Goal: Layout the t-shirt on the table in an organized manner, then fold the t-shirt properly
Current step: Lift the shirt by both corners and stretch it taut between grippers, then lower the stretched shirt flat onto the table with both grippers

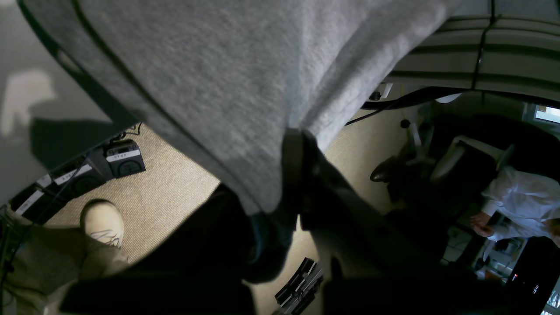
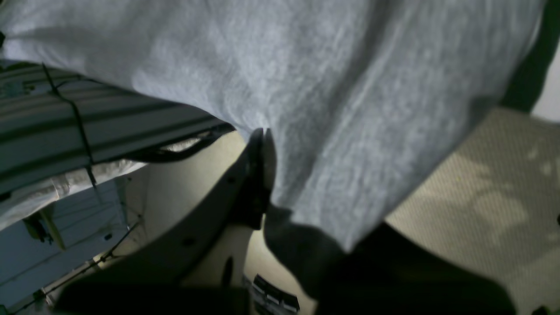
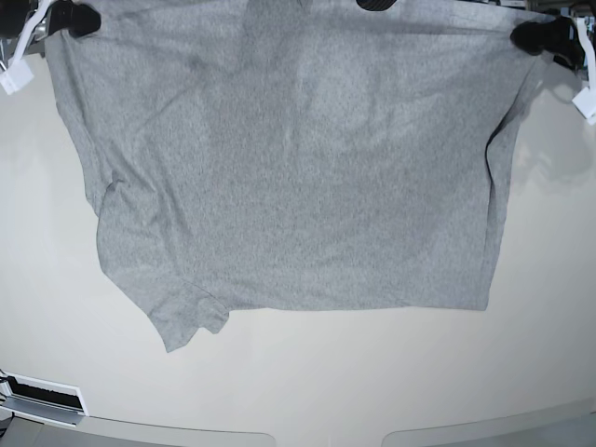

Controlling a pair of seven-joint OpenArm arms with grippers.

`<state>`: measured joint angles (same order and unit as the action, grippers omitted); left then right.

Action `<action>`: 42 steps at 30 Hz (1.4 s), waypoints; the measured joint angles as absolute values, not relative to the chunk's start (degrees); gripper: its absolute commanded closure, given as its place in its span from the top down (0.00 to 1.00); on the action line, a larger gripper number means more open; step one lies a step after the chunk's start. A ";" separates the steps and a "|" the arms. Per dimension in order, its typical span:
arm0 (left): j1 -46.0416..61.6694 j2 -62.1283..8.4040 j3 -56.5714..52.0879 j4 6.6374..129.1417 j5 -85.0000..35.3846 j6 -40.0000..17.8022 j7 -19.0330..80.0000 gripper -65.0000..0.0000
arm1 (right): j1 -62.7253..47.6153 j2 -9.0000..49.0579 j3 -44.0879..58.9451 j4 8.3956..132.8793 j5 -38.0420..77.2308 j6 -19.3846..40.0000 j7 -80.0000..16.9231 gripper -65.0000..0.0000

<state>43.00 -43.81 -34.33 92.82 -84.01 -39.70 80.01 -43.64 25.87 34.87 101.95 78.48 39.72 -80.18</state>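
Cloth position governs the coming move: the t-shirt (image 3: 289, 168) hangs as a broad sheet from 2 grip points at the top of the base view, and its free lower edge lies over the desk (image 3: 307, 382), pointing toward the near edge. The left end effector (image 3: 545, 35), at the upper right of the base view, is closed on 1 top corner of the t-shirt; the right end effector (image 3: 74, 19), at the upper left, is closed on the opposite corner. The long axis of the stretched edge runs side to side between both end effectors, so neither arm is nearer; each holds its own end. In the wrist views, grey fabric drapes over the closed jaws of each end effector. A sleeve (image 3: 191, 321) sits bunched and folded at the lower left of the garment, and the left side hangs lower than the right. No lettering is visible on the exposed face. Nothing else lies on the desk under the cloth's path; the bunched sleeve will likely need flattening after laydown.
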 measured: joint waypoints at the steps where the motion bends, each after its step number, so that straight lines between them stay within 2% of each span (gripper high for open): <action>1: 42.98 -43.81 -34.33 92.82 -84.01 -39.70 79.96 0.00 | -43.48 25.85 34.87 101.95 78.48 39.72 -80.20 0.00; 6: 39.92 -41.32 -34.33 92.82 -83.55 -39.70 74.08 0.00 | -42.15 25.41 34.85 101.95 76.16 39.72 -72.86 0.00; 9: 36.10 -38.54 -34.30 92.77 -77.43 -39.70 72.03 0.00 | -39.59 25.34 34.22 101.93 68.71 39.70 -69.97 0.00; 13: 32.64 -37.06 -34.30 92.75 -72.25 -39.70 65.28 0.00 | -36.49 24.29 34.24 100.66 65.65 39.70 -67.70 0.00; 20: 25.98 -35.57 -32.36 92.62 -68.49 -39.70 63.83 0.00 | -27.57 22.85 33.65 96.47 64.49 39.70 -67.55 0.00; 28: 21.06 -35.46 -23.66 90.35 -56.29 -39.68 57.56 0.00 | -21.71 22.85 28.69 92.55 59.57 39.70 -67.40 0.00; 32: 18.61 -35.20 -21.74 88.60 -51.75 -39.70 54.98 0.00 | -20.78 22.83 26.46 92.07 53.23 39.70 -61.60 0.00; 42: 14.44 -35.07 -21.69 85.38 -50.72 -39.72 53.58 0.00 | -19.22 22.83 26.17 91.94 49.36 39.70 -58.02 0.00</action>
